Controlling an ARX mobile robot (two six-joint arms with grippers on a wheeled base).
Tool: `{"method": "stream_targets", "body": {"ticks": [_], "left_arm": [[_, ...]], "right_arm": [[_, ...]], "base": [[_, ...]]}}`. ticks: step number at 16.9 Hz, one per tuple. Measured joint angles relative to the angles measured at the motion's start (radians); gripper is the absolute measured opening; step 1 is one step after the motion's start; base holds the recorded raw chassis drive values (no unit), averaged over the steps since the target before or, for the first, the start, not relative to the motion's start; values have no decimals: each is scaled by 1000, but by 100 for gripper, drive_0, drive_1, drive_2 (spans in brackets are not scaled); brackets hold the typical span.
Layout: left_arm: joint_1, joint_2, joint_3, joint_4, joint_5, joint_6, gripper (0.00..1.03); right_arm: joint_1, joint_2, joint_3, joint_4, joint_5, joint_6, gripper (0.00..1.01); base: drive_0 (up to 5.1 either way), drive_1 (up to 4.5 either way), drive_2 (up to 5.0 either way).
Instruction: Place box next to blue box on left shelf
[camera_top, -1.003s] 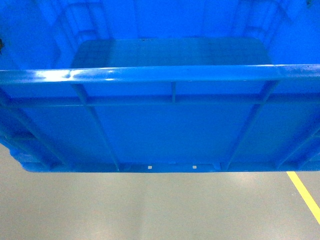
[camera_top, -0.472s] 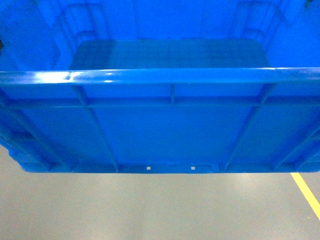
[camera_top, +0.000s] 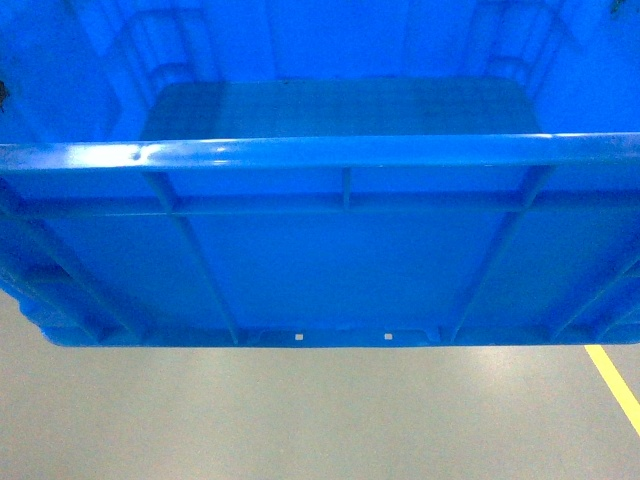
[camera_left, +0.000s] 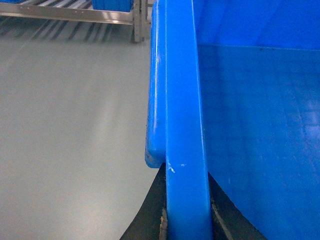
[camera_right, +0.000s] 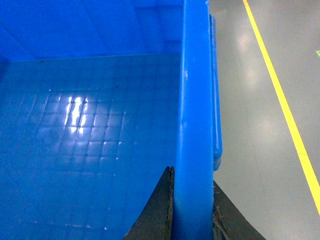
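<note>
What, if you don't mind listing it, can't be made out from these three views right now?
- Head view: the box fills the frame and hides both arms and whatever lies ahead.
- Left wrist view: the left shelf is cut off by the top edge; the blue there is unidentifiable.
- Wrist views: the left gripper and right gripper show only dark fingers straddling the rim.

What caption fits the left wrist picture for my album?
Left tool clamps the box rim above grey floor, shelf far ahead.

Glossy blue plastic box (camera_top: 330, 260), smooth matt grey floor (camera_top: 300, 420)
</note>
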Motion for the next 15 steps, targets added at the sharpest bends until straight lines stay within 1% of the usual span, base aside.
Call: {"method": "stream_targets", "body": {"ticks": [15], "left_arm": [[0,0,0,0,0,-1,7]], "right_arm": [[0,1,0,-1,0,0,9]], "base": [[7,430,-415]]}}
